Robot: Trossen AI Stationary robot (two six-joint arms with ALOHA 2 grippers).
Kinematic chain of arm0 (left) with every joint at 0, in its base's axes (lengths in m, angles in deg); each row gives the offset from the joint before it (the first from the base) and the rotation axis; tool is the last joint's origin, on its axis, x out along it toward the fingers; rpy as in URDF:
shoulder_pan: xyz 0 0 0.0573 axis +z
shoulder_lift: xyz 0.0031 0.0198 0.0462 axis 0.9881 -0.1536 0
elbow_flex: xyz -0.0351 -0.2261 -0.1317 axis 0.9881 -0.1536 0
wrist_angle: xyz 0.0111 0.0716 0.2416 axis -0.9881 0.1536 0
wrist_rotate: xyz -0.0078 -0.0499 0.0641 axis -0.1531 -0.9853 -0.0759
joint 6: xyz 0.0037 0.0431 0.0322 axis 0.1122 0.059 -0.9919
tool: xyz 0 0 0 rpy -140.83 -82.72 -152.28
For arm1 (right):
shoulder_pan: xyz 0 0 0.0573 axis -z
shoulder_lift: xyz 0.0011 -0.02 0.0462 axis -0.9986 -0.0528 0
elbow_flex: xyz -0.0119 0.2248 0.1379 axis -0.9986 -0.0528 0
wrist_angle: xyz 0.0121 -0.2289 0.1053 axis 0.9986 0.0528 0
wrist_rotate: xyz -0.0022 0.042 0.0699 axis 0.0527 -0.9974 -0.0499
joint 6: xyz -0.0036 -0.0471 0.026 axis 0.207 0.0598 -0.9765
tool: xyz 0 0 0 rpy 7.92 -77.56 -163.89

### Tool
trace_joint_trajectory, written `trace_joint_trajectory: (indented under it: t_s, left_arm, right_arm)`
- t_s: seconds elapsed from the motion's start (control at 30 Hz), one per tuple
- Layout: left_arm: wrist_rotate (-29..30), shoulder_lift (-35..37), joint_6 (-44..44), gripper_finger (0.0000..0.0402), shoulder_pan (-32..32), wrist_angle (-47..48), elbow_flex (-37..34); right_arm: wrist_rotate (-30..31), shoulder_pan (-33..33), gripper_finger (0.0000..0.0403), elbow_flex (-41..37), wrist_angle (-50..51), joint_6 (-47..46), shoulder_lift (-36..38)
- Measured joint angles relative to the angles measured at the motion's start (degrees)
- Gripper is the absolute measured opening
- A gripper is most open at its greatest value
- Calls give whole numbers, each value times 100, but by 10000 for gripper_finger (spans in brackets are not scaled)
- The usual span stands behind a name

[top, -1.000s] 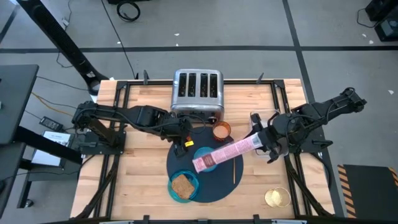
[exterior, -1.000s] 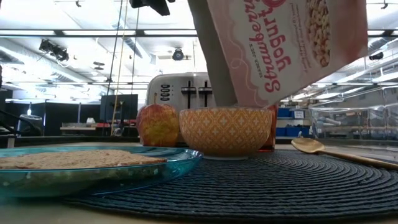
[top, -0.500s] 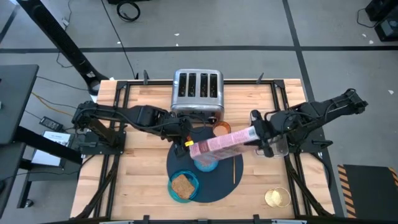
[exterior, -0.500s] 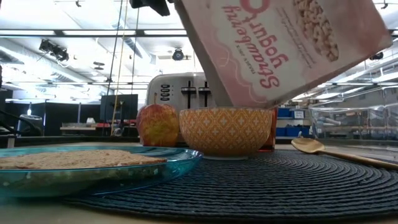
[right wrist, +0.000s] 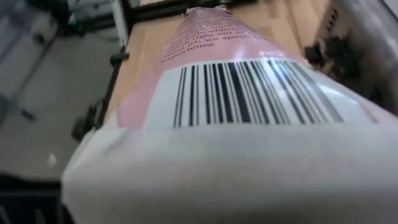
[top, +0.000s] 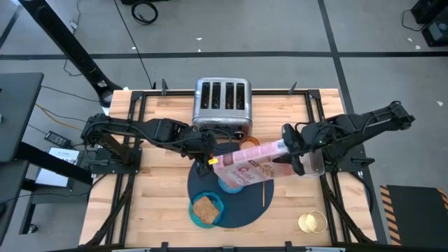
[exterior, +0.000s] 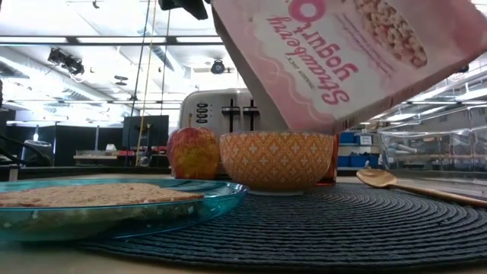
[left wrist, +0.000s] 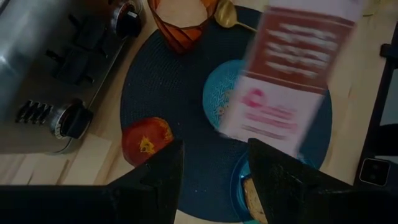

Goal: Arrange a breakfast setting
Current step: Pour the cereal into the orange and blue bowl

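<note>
The round navy mat [top: 241, 210] carries the teal plate [top: 218, 210] with the toast [top: 204, 208], the bright-blue bowl [top: 234, 183], orange-patterned outside [exterior: 275, 160], the gold spoon [top: 264, 192], the copper cup [top: 250, 145] and the red-orange fruit [left wrist: 147, 140]. My right gripper [top: 285, 149] is shut on the pink cereal box [top: 246, 161], which reaches over the bowl. My left gripper [left wrist: 211, 180] is open and empty above the mat's far-left part, beside the fruit. My right gripper holds the cereal box by its right-hand end [top: 278, 149], coming slanted downward from the table's right. The box fills the right wrist view [right wrist: 236, 93] and hides the fingers. The box is lifted clear and tipped, its print upside down [exterior: 319, 76], its free end above the bowl.
The chrome toaster [top: 222, 103] stands at the far edge behind the mat. A clear container [top: 316, 162] sits under my right arm. A gold round object [top: 311, 222] lies at the near right. Bare wood lies left of the mat.
My right gripper has moved a little toward the far edge and turned. The cereal box's free end has swung toward the far-left across the bowl, and the box has tipped further over.
</note>
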Motion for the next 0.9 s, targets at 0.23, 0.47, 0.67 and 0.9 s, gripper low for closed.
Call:
trace_joint_trajectory:
  t_s: [0.23,0.47,0.67,0.9]
  left_arm:
    - [-35,9,1,183,0,33,0]
    - [-44,13,2,183,0,35,0]
    - [-44,13,67,183,0,35,-2]
    - [-44,15,105,183,0,35,-2]
  right_arm:
    - [-11,-258,178,8,229,1735,-87]
    - [80,-263,178,271,336,1796,-357]
    - [80,-263,178,271,304,1801,-361]
    - [80,-263,178,278,114,1746,-344]
